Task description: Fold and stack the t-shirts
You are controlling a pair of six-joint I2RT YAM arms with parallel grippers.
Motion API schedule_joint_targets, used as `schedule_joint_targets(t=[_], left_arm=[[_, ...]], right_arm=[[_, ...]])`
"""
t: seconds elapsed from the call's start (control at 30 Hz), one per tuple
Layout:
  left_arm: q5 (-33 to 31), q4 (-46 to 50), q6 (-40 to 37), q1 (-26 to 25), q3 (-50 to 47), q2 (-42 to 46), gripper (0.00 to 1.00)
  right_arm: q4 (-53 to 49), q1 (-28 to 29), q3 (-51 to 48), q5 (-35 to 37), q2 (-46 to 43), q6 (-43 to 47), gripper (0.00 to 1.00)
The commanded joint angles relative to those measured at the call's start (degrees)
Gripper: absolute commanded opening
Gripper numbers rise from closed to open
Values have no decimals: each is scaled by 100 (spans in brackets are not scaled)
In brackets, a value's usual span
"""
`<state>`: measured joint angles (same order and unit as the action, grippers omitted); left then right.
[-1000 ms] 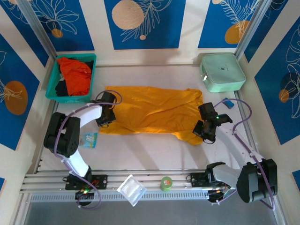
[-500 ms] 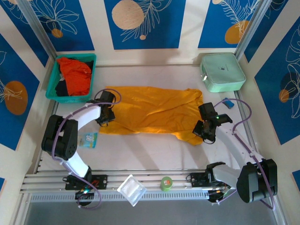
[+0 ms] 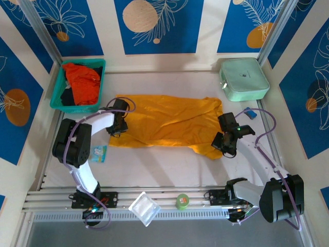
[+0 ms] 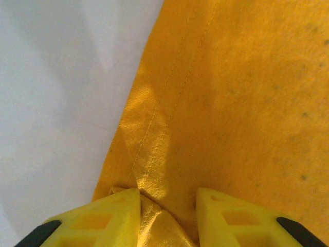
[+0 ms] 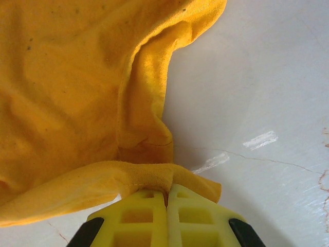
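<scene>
I see the pale surface (image 3: 169, 167) carrying a yellow t-shirt (image 3: 169, 123) spread left to right across its middle. A teal basket (image 3: 76, 107) sits in the far left corner and a mint-green box (image 3: 244, 80) in the far right. A small blue item (image 3: 250, 114) lies near the box, and a light-blue packet (image 3: 97, 153) lies beside the shirt's near left corner

Lab test cell: aluminium rails (image 3: 164, 198), patterned wall panels (image 3: 154, 25).

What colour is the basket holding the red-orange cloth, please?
The basket is teal, clearest in the top external view.
</scene>
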<state>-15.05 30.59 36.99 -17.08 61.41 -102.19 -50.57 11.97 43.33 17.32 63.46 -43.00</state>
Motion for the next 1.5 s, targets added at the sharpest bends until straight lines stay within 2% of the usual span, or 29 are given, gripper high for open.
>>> schedule_joint_targets(t=[0.0,0.3,0.43,0.67,0.77,0.8,0.93,1.1,1.23,1.47], left_arm=[[2,34,-30,34,61,-34,31],[-18,192,-34,30,-134,332,15],[1,211,-41,37,-257,439,1],[219,109,-43,37,-445,716,0],[484,123,-120,26,-408,869,0],[653,144,-177,18,-357,885,3],[1201,359,-293,-170,-127,823,31],[1561,561,-72,-588,-255,1002,52],[1842,264,186,-682,-484,1136,61],[1997,104,283,-804,-226,734,63]], right_arm=[[-98,-19,-62,-150,-62,38,0],[-67,-23,-70,-177,-53,46,0],[-47,-19,-84,-179,-53,46,0],[-91,-30,-64,-211,-44,55,0],[-155,-15,-107,-436,-53,14,0],[-179,10,-142,-530,-53,-10,0],[-228,308,-238,-493,-64,-176,0],[-304,332,-163,-336,-25,-186,0],[-367,298,-121,-238,-55,-237,0],[-502,20,-143,44,-624,-423,0]])
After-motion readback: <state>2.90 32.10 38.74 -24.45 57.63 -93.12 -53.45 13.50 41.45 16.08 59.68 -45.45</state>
